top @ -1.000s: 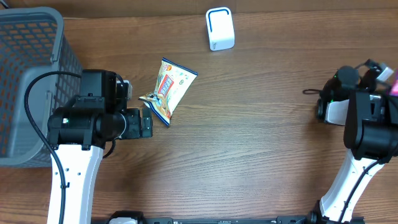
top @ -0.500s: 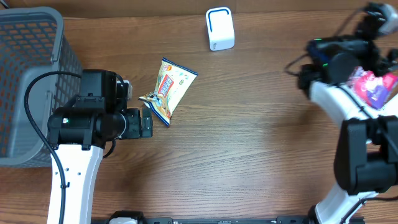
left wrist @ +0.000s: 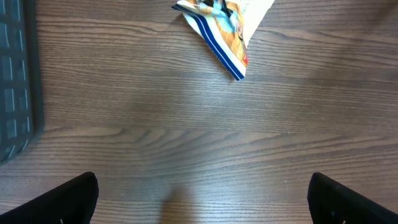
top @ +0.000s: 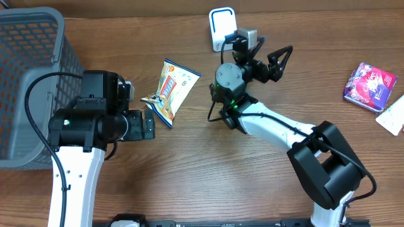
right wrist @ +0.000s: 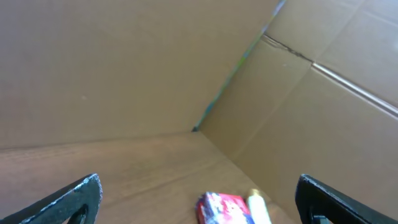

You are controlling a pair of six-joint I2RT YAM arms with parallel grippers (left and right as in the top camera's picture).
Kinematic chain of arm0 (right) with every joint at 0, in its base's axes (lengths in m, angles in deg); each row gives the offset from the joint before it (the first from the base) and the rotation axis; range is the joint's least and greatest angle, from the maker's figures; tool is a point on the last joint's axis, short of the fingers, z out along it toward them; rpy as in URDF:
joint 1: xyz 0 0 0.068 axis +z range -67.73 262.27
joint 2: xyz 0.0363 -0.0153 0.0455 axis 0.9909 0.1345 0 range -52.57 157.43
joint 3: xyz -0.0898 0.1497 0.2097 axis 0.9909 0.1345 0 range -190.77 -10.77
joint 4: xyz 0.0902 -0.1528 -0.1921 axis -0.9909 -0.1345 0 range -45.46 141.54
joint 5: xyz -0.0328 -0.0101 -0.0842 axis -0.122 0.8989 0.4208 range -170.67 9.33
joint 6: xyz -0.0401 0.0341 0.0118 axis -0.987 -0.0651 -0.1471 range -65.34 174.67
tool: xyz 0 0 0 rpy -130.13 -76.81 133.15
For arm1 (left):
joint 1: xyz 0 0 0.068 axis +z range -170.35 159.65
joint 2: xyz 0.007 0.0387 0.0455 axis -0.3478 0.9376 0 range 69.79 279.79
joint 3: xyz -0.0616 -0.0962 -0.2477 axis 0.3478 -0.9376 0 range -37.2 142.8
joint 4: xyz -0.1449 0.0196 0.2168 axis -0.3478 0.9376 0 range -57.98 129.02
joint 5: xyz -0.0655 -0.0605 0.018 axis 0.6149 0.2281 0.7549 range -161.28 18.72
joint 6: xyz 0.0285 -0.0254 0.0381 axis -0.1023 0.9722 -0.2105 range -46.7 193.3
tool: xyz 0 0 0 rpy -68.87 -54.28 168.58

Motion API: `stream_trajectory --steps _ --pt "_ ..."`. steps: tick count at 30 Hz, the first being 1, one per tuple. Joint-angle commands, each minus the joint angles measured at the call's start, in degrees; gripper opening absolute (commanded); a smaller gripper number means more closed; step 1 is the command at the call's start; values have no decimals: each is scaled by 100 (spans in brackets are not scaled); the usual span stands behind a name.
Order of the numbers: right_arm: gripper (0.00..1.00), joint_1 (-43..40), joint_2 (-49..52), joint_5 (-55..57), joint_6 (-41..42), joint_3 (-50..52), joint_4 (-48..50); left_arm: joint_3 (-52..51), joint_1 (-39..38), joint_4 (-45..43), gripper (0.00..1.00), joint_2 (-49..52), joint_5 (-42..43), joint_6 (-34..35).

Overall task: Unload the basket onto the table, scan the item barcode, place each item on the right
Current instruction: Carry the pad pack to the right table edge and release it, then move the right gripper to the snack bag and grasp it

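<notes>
Wooden table: snack bag lies at ten o'clock from centre, just beyond the left gripper, which gapes empty. Right gripper gapes too, near the scanner. Light, crinkly, slippery film, likely best pinched at a sealed end.

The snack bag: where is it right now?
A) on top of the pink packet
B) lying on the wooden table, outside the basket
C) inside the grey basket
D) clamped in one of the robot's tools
B: the snack bag lies on the bare wood of the table, to the right of the basket, with nothing gripping it.
</notes>
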Motion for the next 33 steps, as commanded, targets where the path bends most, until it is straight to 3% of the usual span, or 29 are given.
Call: stream_trajectory --steps 1,5,10,13,17,21,25,27,30,33 --pt "100 -581 -28 -903 898 9 -492 2 31 -7 100 17 37 74" --pt "100 -1075 -31 -2037 990 -81 -1729 2 31 -7 100 17 37 74" --pt "100 -1567 -90 -3480 1731 -98 -3383 2 31 -7 100 17 37 74" --pt "100 -1753 -240 -4664 2636 -205 -4636 2 31 -7 100 17 37 74" --pt "100 -1945 -457 -6415 4238 -839 -7101 2 31 -7 100 17 37 74" --pt "100 -2146 -542 -9333 5407 -1683 -8874 2 31 -7 100 17 37 74" --pt "100 -2337 -542 -12013 5687 -2013 -9221 2 31 -7 100 17 37 74" --pt "100 -2350 -542 -12797 5687 -2015 -9202 2 31 -7 100 17 37 74" --pt "100 -2312 -538 -12889 5921 -1971 -8964 2 31 -7 100 17 37 74" --pt "100 -2175 -479 -12649 6959 -1937 -8404 2 31 -7 100 17 37 74"
